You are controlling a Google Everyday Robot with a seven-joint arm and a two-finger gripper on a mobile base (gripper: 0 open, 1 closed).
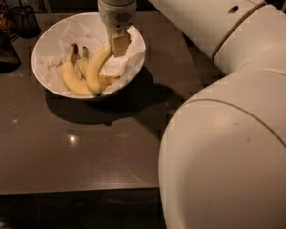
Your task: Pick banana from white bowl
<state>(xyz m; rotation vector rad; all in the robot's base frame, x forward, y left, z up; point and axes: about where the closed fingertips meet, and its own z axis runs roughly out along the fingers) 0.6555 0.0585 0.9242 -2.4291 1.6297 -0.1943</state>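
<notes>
The white bowl (35, 57), lined with crumpled white paper, stands on the table at the upper left. The banana (96, 69), long and curved, leans up out of the bowl with its lower dark tip down among the others. My gripper (118, 44) reaches down from above over the right half of the bowl and is shut on the banana's upper end. Two shorter bananas with brown stubby ends (70, 78) lie to its left in the bowl, and another piece (110, 80) lies under it.
A dark wire-mesh cup (26, 19) and a dark object (1, 51) stand at the far left. My large white arm (229, 128) fills the right side. The brown tabletop (86, 147) ends at a front edge near the bottom.
</notes>
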